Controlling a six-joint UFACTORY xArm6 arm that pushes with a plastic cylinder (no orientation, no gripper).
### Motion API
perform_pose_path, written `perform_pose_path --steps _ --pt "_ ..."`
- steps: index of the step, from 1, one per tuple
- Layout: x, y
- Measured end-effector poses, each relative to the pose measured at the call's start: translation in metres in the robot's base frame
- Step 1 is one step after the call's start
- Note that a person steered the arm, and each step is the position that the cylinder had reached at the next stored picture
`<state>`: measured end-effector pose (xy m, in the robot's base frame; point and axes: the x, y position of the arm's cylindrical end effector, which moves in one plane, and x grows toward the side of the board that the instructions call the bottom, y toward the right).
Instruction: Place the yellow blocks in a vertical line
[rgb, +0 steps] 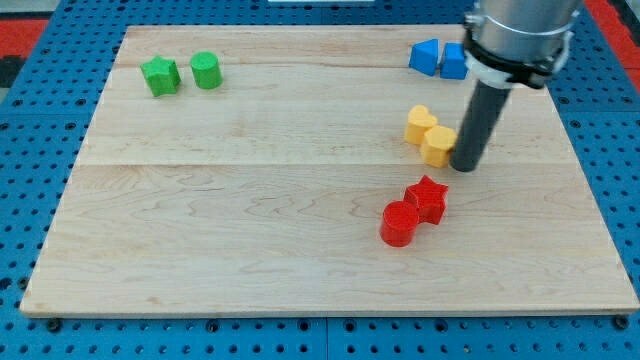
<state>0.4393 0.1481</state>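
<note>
End effector: my tip (466, 167), a bare rod with nothing to open or clamp, touches the lower yellow block (438, 145) from its right.
Upper yellow block (419, 123): just beyond, up-left.
Advice: nudge the lower block gently left until stacked vertically.

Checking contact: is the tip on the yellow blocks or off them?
On: my tip touches the lower yellow block from the view's right; the yellow heart block adjoins it.

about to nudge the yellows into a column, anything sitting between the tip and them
Nothing visible. My tip sits right beside the lower yellow block, on its right in the view; the yellow heart touches that block's upper left.
</note>
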Motion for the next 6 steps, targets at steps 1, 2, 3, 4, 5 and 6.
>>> perform_pose_path --steps 1,2,3,4,5,6 --pt "-0.033 -0.009" --pt "-0.033 -0.009" --pt "-0.033 -0.011" --pt "-0.033 -0.014" --pt "-0.037 -0.024" --pt "-0.054 -0.025"
